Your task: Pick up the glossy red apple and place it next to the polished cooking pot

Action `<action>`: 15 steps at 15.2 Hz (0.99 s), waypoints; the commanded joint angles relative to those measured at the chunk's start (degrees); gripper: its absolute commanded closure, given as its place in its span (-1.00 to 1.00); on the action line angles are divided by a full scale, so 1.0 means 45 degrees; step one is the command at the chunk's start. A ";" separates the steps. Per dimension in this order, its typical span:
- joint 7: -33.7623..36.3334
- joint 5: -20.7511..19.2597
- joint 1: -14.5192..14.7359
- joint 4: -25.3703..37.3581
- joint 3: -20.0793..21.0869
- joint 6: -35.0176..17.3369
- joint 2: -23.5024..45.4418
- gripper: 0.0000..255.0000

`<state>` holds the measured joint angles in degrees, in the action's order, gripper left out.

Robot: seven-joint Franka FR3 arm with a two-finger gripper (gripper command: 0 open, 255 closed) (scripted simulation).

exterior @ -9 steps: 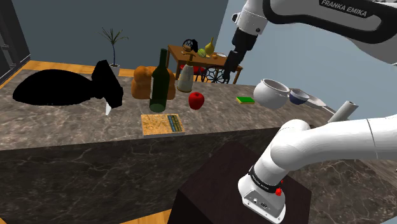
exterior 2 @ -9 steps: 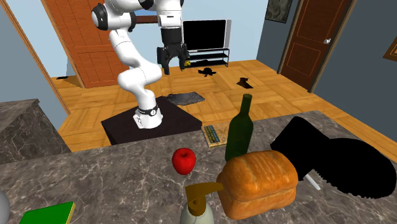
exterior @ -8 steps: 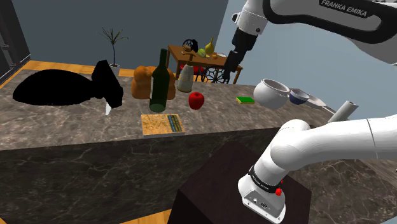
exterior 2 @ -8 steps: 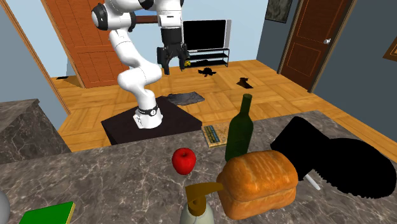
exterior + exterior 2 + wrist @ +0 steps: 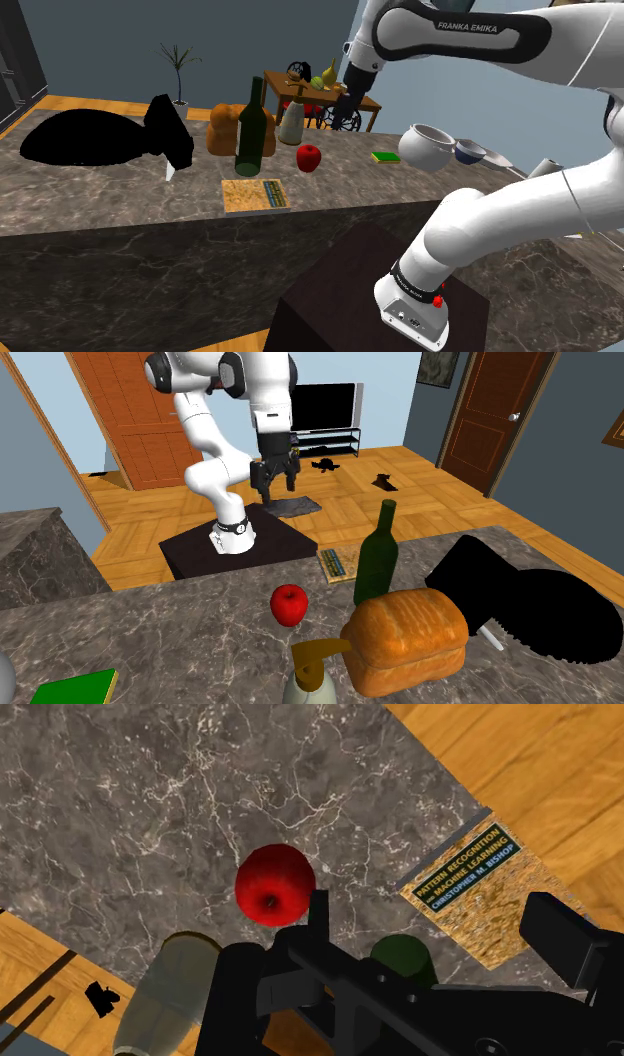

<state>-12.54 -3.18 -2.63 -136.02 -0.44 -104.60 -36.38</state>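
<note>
Nearest, the dark stand point(image 5: 330, 300) is sitting in front of the marble worktop point(image 5: 120, 205), and a book point(image 5: 255, 195) is lying right at the worktop's near edge. Further in, a dark green bottle point(image 5: 250, 130) is standing upright, and the red apple point(image 5: 309, 157) is resting on bare marble near it, toward the shoulder view's right, roughly mid-worktop. A small green block point(image 5: 385, 157) is lying between the apple and the white pot point(image 5: 428, 145), which is sitting well apart from the apple, toward the worktop's end on that same side. The black gripper point(image 5: 273, 484) is hanging in the air over the apple without touching it, its fingers spread apart and clasping nothing. Along the far edge a bread loaf point(image 5: 226, 128) and a pale pitcher point(image 5: 291, 122) are standing
</note>
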 commanded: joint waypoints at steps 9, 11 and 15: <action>-0.1193 -0.0219 -0.0388 0.0779 -0.1092 -0.3309 0.4056 -1.00; -0.1459 -0.0160 -0.0448 0.1154 -0.1286 -0.3852 0.4976 -1.00; -0.1969 0.0052 -0.0558 0.1989 -0.1591 -0.4690 0.6660 -1.00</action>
<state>-20.66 -3.23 -4.97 -128.35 -7.18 -124.68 -8.68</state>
